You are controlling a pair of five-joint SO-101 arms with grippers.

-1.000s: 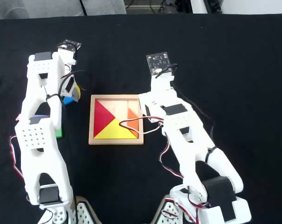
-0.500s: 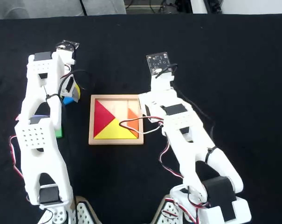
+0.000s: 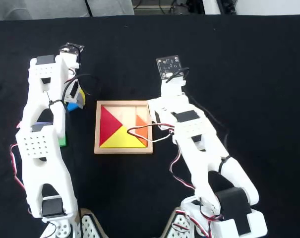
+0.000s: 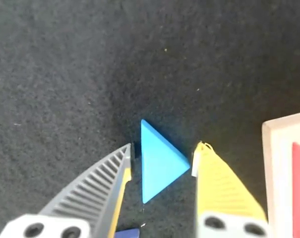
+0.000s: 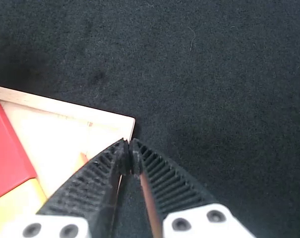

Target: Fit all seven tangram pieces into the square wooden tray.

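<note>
Left hand (image 4: 164,148): open, fingers astride the blue triangle (image 4: 159,161), nothing gripped. The triangle lies flat on the black desk (image 4: 65,64), just beside the wooden tray (image 4: 270,148). Right hand (image 5: 128,149): closed, apparently empty, above the tray's corner. Assessment: the piece is likely light, stiff, thin and smooth-edged. Pinching its long edge against the opposite corner risks pivoting, so a low, centred hold is advised.

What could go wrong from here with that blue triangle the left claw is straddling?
The left claw stands open around the blue triangle, one finger facing a flat edge, the other a corner; closing may twist or squirt it out. The shut right claw hangs over the tray rim by the orange piece, so it might block placement.
</note>
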